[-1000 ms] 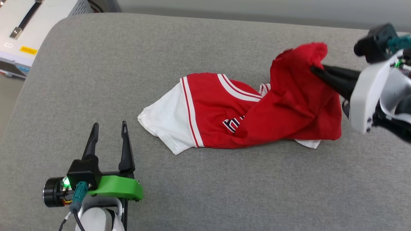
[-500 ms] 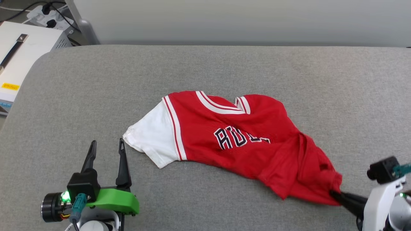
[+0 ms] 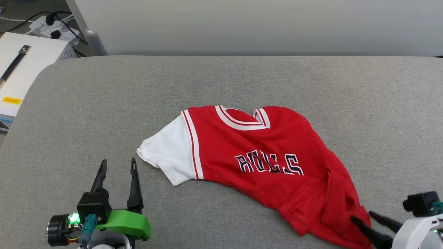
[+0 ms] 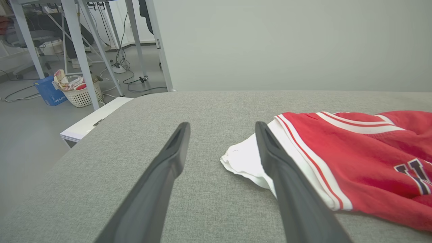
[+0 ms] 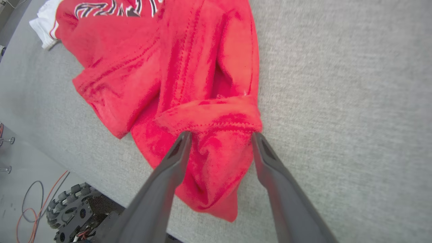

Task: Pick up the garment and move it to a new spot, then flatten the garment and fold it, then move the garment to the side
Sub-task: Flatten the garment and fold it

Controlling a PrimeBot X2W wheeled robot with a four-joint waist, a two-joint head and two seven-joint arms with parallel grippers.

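Red jersey T-shirt [image 3: 263, 162] lies rumpled mid grey cushion [image 3: 242, 79], "BULLS" lettering up, white sleeve [image 3: 169, 157] toward left gripper [image 3: 117, 165], whose jaws are spread, holding nothing, near the sleeve. Right gripper [image 3: 361, 216] at the bunched hem; right wrist view shows jaws spread astride the fold, fabric loose between. Left wrist view adds a laundry basket [image 4: 81, 92] on the floor

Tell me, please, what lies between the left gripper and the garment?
Bare grey upholstery, as the head view shows; the open left gripper stands clear of the garment.
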